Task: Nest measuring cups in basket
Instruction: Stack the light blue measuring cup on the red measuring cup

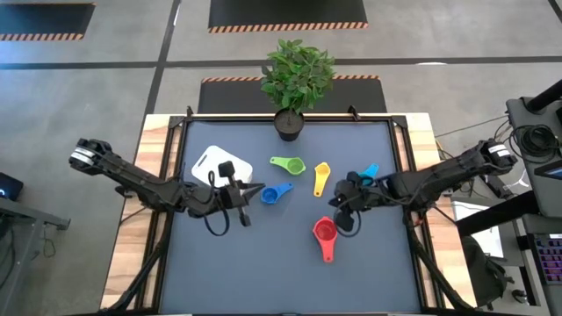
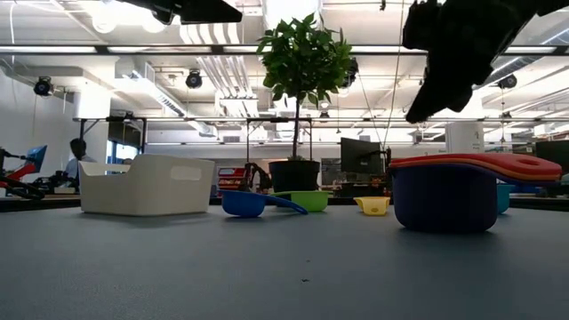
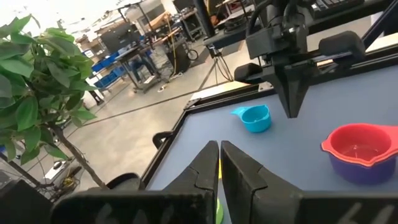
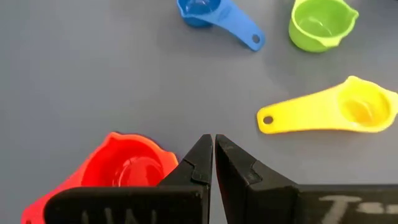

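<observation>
The white basket (image 1: 211,164) stands on the mat at the far left. A blue cup (image 1: 275,193), a green cup (image 1: 288,164) and a yellow cup (image 1: 321,178) lie apart on the mat mid-table. A teal cup (image 1: 370,171) shows partly behind my right arm. A red cup (image 1: 325,235) sits nested in a dark purple cup (image 2: 444,200) nearer the front. My left gripper (image 1: 252,193) is shut, in the air between basket and blue cup. My right gripper (image 1: 338,209) is shut, high above the mat beside the red cup (image 4: 124,168).
A potted plant in a black pot (image 1: 289,123) stands at the mat's far edge, middle. Bare mat (image 1: 255,272) lies along the near edge. The wooden table border (image 1: 154,132) runs beside the mat on both sides.
</observation>
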`<state>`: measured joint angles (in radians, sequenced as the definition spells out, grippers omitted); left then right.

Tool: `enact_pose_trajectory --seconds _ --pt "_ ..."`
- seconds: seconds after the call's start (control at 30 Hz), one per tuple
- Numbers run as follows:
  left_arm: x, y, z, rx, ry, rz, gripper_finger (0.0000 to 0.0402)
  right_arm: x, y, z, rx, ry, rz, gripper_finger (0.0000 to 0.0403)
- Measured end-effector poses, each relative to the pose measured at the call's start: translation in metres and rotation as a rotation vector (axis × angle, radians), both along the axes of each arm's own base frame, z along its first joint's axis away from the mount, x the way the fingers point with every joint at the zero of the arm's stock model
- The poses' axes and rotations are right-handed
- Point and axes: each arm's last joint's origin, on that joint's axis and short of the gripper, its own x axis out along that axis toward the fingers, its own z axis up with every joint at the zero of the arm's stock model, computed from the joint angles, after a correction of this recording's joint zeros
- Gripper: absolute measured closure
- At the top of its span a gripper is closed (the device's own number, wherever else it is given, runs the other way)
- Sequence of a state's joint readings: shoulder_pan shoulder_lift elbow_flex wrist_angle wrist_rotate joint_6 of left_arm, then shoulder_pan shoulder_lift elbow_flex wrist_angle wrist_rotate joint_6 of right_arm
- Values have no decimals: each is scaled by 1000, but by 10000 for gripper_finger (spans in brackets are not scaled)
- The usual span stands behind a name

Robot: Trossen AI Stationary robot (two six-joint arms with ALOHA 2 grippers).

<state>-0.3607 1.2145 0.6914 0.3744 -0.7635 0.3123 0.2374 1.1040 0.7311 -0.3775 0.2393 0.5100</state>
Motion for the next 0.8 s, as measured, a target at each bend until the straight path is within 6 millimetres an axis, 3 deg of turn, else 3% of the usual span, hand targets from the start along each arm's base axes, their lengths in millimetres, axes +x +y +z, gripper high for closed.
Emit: enact_pose_trajectory --seconds 0.43,0.6,0.7,0.8 --pt "0 0 0 0 -1 -3 402 14 -34 5 -35 -71 -15 394" --pt "0 0 0 0 0 -3 402 18 -42 17 -28 -64 10 394" --pt "0 0 0 0 0 -4 402 14 -44 24 -42 22 33 394" --pt "0 -1 1 0 -1 -6 402 1 -44 26 -68 218 67 394"
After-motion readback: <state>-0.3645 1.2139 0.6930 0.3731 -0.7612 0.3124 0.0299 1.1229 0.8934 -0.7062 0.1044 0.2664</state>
